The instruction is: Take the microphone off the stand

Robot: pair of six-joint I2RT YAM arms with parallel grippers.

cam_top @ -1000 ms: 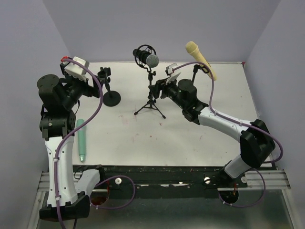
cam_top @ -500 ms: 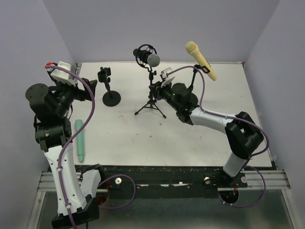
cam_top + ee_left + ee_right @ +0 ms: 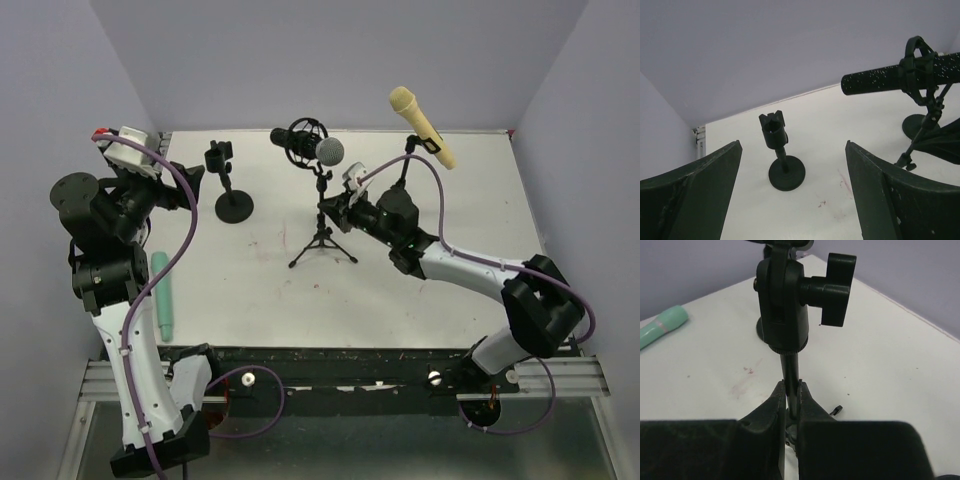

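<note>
A black microphone [image 3: 308, 148] with a silver grille lies level in a shock mount on a small tripod stand [image 3: 323, 243] at mid-table. My right gripper [image 3: 336, 212] is shut on the stand's thin pole [image 3: 790, 367] just below the swivel head and its knob [image 3: 835, 287]. The right wrist view shows both fingers pressed against the pole. My left gripper [image 3: 183, 182] hangs open at the far left, well away from the microphone. In the left wrist view the microphone body [image 3: 875, 81] crosses the upper right, beyond the open fingers [image 3: 700, 185].
An empty round-base stand [image 3: 230, 190] stands at the back left, also seen between the left fingers [image 3: 782, 155]. A yellow microphone [image 3: 422, 127] sits on another stand at the back right. A green microphone [image 3: 160, 293] lies near the left edge. Purple walls close in.
My right gripper has shut on the tripod's pole, and the stand has shifted slightly right and nearer, the microphone swinging level. The left arm drew back to the left, still open.
</note>
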